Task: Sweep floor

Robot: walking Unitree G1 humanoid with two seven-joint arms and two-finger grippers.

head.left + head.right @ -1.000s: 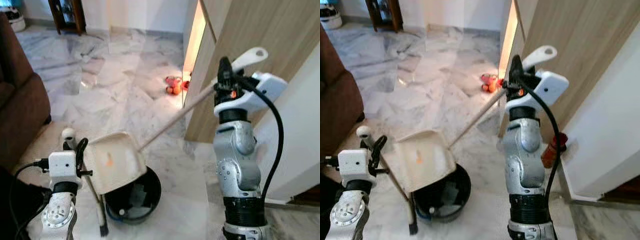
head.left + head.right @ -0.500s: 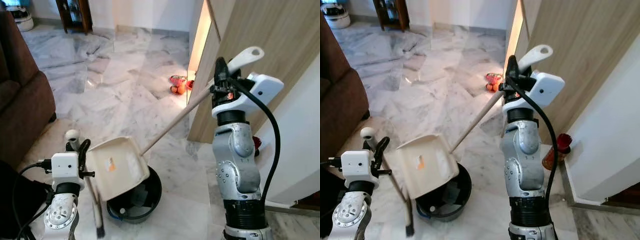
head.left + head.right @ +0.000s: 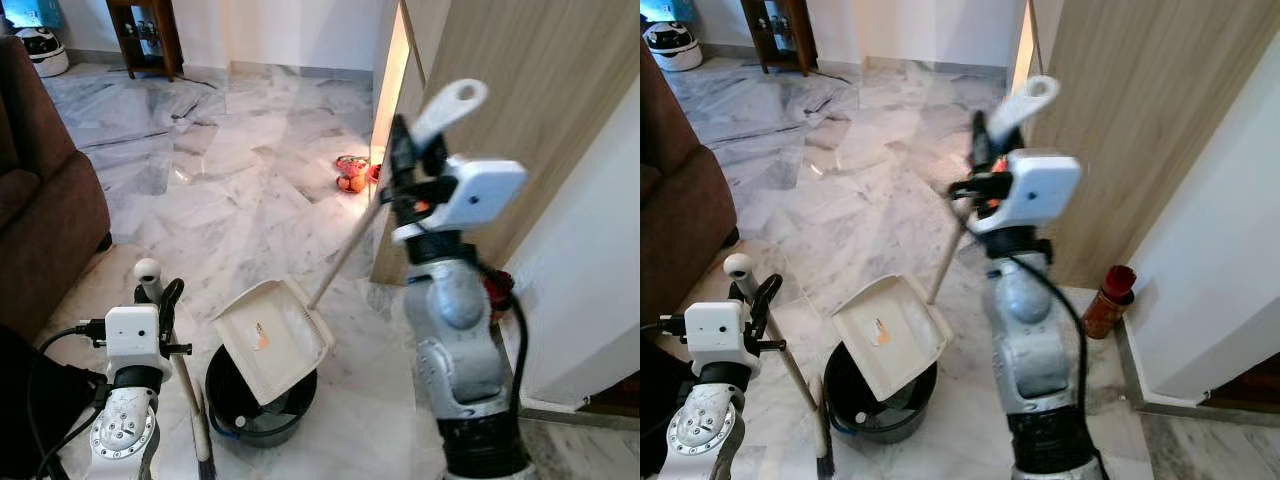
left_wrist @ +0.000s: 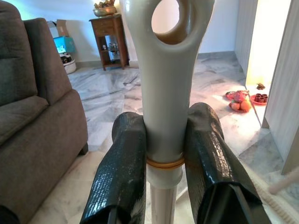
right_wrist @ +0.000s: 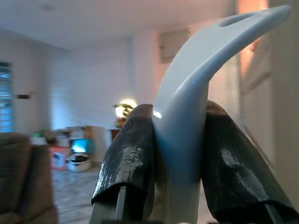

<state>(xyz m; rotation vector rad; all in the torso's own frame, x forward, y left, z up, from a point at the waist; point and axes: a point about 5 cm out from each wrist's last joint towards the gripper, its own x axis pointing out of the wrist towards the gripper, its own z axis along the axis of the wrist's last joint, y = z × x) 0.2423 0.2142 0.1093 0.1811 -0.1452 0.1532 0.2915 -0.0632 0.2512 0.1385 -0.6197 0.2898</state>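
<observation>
I see the brown sofa (image 3: 45, 190) at my left. The black bin (image 3: 255, 400) sits on the marble floor (image 3: 230, 190), the tilted dustpan (image 3: 272, 340) over it, gripped by my right gripper (image 3: 405, 165). My left gripper (image 4: 161, 154) clamps the broom (image 4: 166, 93).

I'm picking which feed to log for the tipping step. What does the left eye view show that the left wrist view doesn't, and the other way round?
Left eye view: the right gripper shut on the dustpan handle, the dustpan tilted over the black bin, and the broom's bristle end low by the bin.
Left wrist view: the black fingers clamped on either side of the broom handle, with its hanging hole visible.
Both: the brown sofa, marble floor, wooden side table and the red and orange items by the doorway.
</observation>
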